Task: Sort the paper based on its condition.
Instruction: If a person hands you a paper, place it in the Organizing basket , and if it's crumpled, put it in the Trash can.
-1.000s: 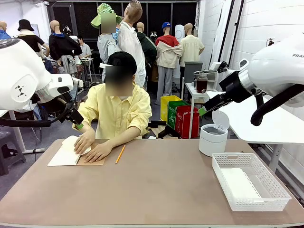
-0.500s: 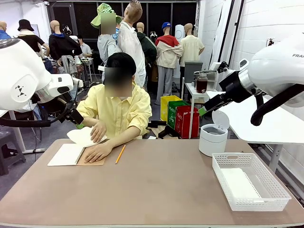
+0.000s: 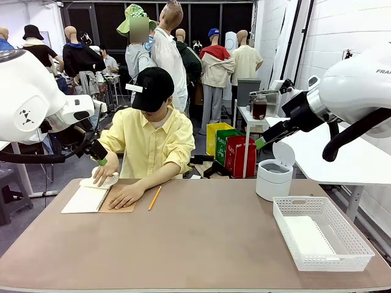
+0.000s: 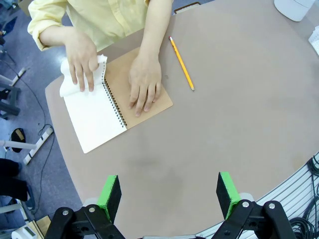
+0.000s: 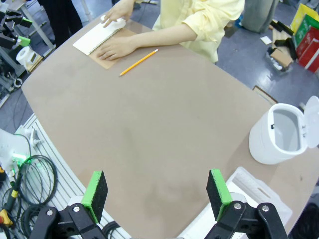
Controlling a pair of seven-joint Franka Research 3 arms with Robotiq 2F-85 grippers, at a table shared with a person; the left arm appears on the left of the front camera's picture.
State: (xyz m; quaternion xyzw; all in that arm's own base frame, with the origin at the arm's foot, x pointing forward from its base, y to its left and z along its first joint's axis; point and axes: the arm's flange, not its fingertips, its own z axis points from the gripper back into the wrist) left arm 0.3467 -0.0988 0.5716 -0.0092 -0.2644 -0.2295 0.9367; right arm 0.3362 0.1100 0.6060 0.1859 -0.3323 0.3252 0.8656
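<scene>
Left jaws: apart, nothing between them. The green pads (image 4: 108, 191) stand wide in the left wrist view, high over the desk (image 3: 208, 244). In the front view they hang above the desk's far left corner, just over the person's hand (image 3: 105, 175).

That hand presses on the paper (image 4: 67, 82), a loose white sheet, curled and rumpled. It lies at the far edge of the open spiral notebook (image 4: 97, 119), on the far left of the desk. Part of the sheet is hidden under the fingers, and I cannot tell whether it is fully free of the spiral.

The person's other hand (image 4: 144, 79) lies flat on the notebook's brown cover (image 4: 162, 102). A yellow pencil (image 3: 154, 198) lies on the desk just beside the cover, not touching it.

The middle of the desk is bare brown surface.

Right jaws: apart, empty. Their green pads (image 5: 94, 191) stand wide in the right wrist view. In the front view they are held up in the air on the right, above the white bin (image 3: 273, 179).

The bin stands at the far right of the desk with its lid flipped up. Near it, closer to me, sits a white mesh basket (image 3: 336, 262). A flat white sheet (image 3: 308, 235) lies inside it.
</scene>
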